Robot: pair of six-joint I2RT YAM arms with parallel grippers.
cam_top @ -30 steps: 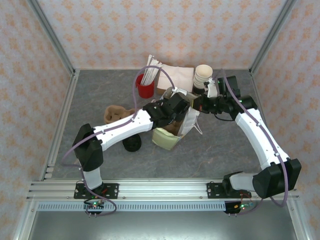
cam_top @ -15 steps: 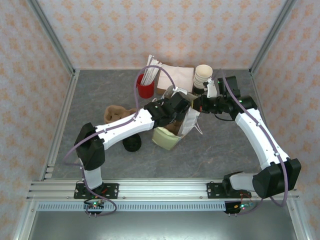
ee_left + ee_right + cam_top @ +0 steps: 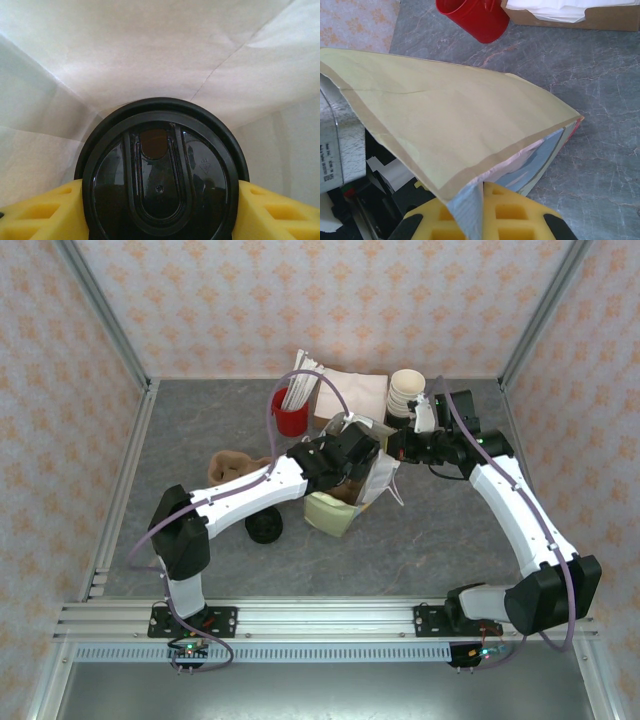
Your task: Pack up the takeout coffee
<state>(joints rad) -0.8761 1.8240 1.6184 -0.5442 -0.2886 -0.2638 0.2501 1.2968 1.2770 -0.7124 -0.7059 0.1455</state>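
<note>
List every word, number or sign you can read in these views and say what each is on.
Nothing is legible.
Round black plastic lid of the takeout coffee: embossed triangle mark, too small to read.
White sticker on grey arm housing: tiny print, too blurred to read.
Pale yellow paper bag: no print visible.

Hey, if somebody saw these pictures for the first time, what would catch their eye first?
The black lid of the takeout coffee, clamped between the left gripper's yellow fingers against the white inside of the paper bag. Next, the right gripper pinching that bag's rim at mid-table, with a red cup beyond it.
</note>
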